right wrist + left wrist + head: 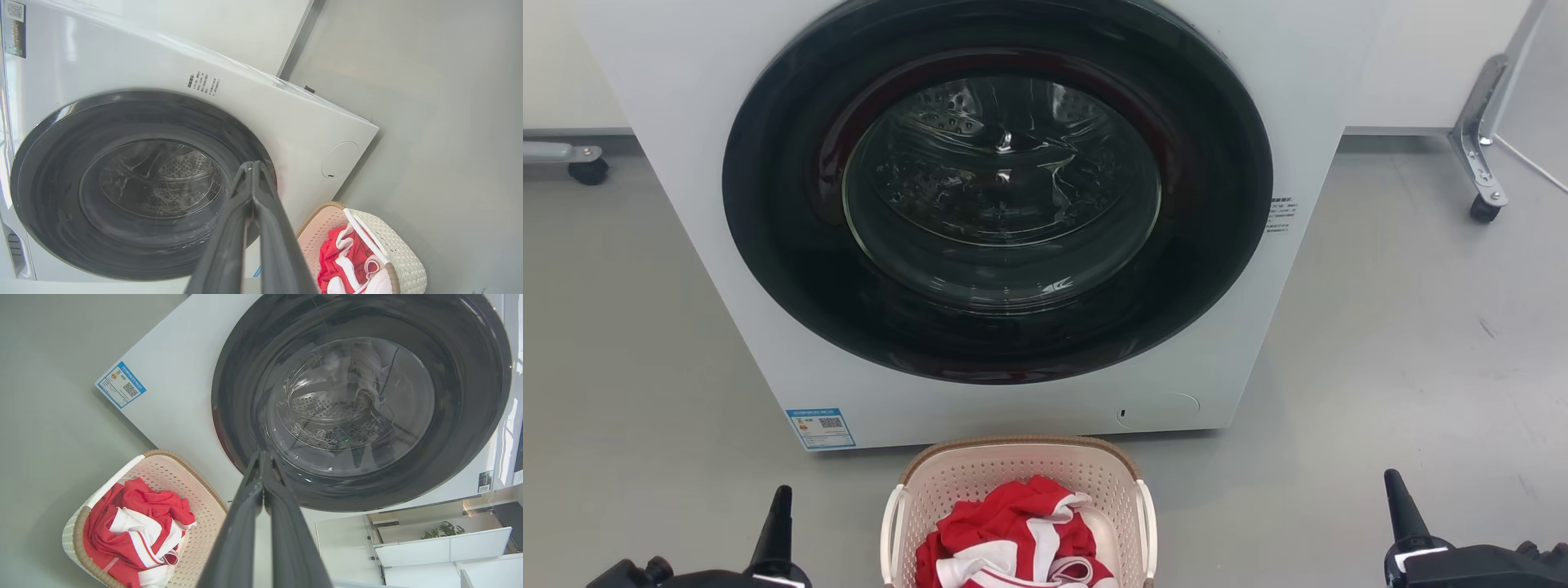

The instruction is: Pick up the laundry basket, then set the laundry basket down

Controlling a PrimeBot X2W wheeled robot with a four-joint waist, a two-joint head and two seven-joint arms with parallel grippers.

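Head view puts the laundry basket (980,478) between my left gripper (781,502) and right gripper (1395,490), both clenched empty; I judge it light, stiff plastic, best hooked at its side handles (892,531).

**Red on cream**

The laundry basket (980,482), six o'clock: cream, hole-dotted, woven brown rim (1013,443), white handles (888,527). Its cloth (1005,523): red with white stripes. White washing machine (1298,98), black door (768,245), blue-edged label (821,428) at seven o'clock; grey floor (1421,367).

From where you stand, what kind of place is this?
Probably a laundry corner, perhaps a test room: a front-loading washing machine stands on a grey floor, with the laundry basket holding red and white clothes in front of it.
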